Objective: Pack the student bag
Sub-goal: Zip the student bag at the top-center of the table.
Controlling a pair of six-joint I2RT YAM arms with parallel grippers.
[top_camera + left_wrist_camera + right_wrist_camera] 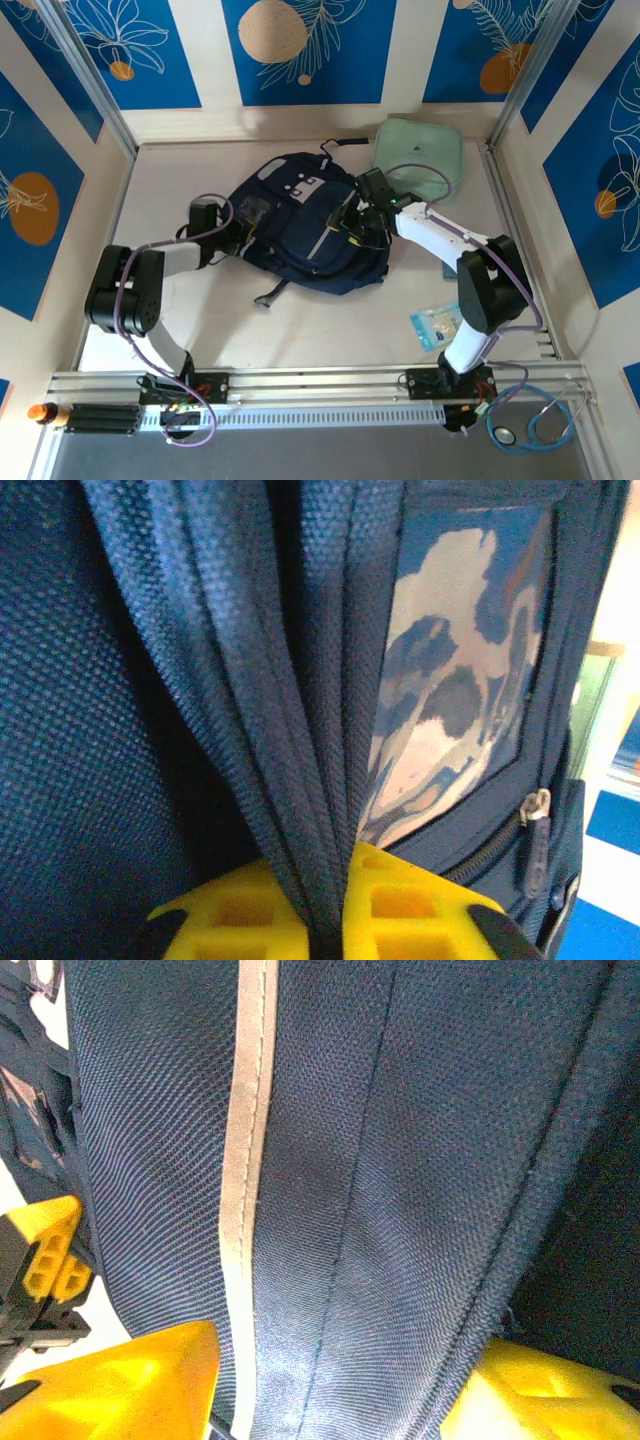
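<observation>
The student bag [305,250], dark navy with white patches and a pale stripe, lies flat mid-table. My left gripper [248,213] is at its left side. In the left wrist view this gripper [330,930] is shut on a bunched fold of the bag's fabric [300,730], beside a shiny clear pocket [450,670] and a zip pull [538,808]. My right gripper [352,222] is on the bag's right part. In the right wrist view its yellow fingers [130,1385] stand wide apart, and this gripper [330,1400] straddles a flat band of bag fabric [400,1160] next to the pale stripe [250,1110].
A mint-green zip case [420,150] lies at the back right, touching the bag's top corner. A pale blue packet [437,325] lies near the right arm's base. A stethoscope [535,420] rests beyond the front rail. Walls enclose the table on three sides.
</observation>
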